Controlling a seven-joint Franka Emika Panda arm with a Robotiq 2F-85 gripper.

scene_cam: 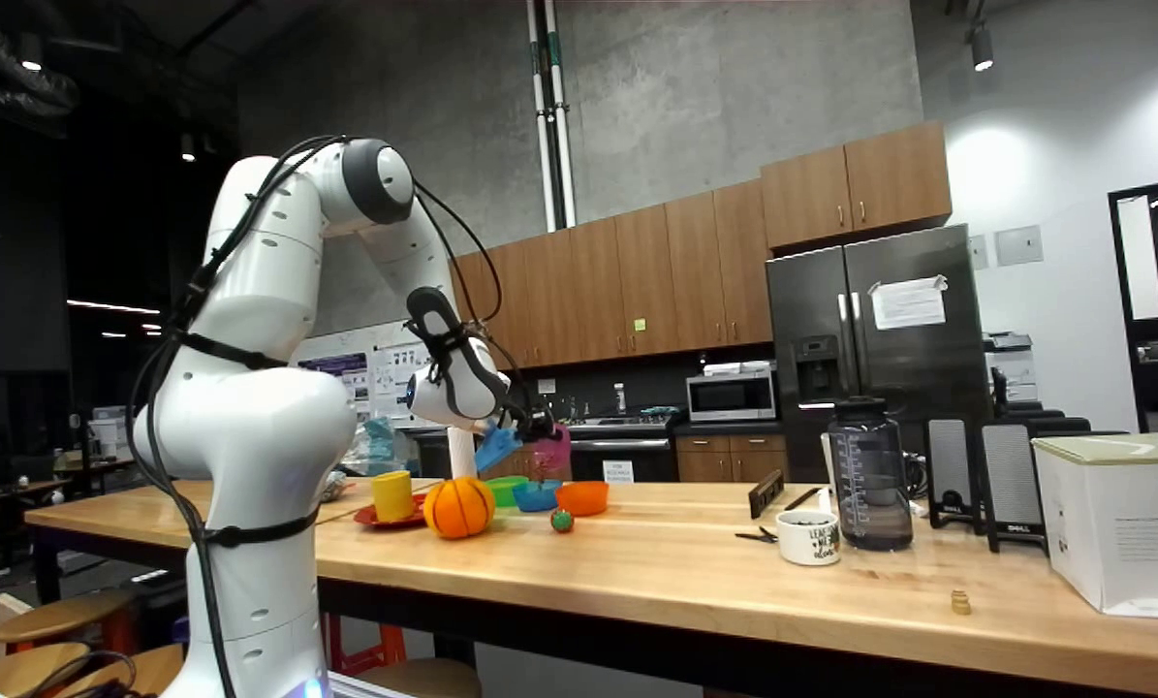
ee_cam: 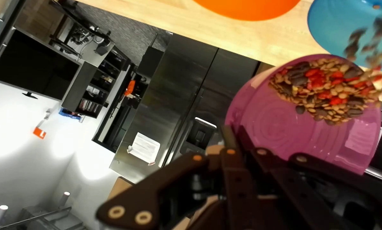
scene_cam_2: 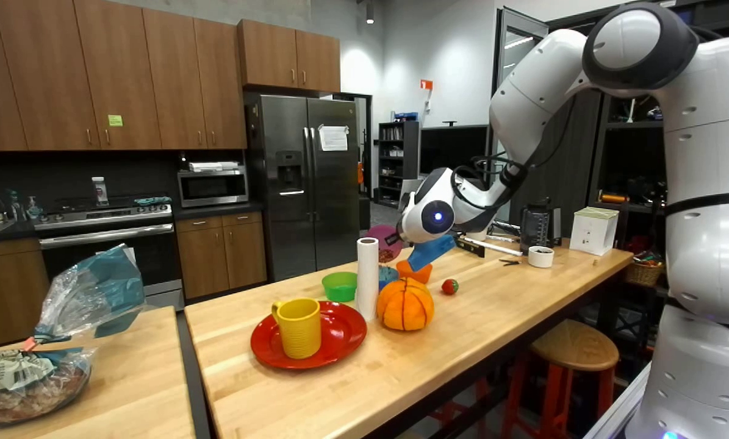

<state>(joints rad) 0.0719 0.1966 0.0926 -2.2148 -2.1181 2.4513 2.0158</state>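
In an exterior view, left to right, the sign [scene_cam: 619, 472] on the oven [scene_cam: 654, 463] and the paper [scene_cam: 909, 302] on the fridge [scene_cam: 801, 305] carried print too small to read; the white pot [scene_cam: 808, 540] showed "LEAF ME", the bottle [scene_cam: 871, 470] bore a pale scale, and the speakers [scene_cam: 1008, 485] read DELL. In an exterior view the bagged dish [scene_cam_2: 25, 384] sat leftmost; across a gap, on the long tabletop [scene_cam_2: 449, 353], the yellow mug [scene_cam_2: 300, 335] stood on the red plate [scene_cam_2: 347, 329], then came the green bowl [scene_cam_2: 340, 289], the roll [scene_cam_2: 368, 277] upright, the blue bowl [scene_cam_2: 388, 274], the pumpkin [scene_cam_2: 405, 305], the orange bowl [scene_cam_2: 422, 277] and the strawberry [scene_cam_2: 449, 286]. The roll and the pumpkin blocked part of the blue bowl, and the blue sheet [scene_cam_2: 432, 249] at the wrist cut across the orange one. The arm [scene_cam: 268, 262] rose, bent over at its top and slanted down, its wrist above the bowls. In the wrist view the pincer [ee_cam: 235, 134] was clamped on the rim of the pink bowl [ee_cam: 264, 118], which hung in the air, tipped towards the blue bowl; seeds [ee_cam: 328, 89] lay heaped at its lower side, and some, blurred, spilled over the edge.
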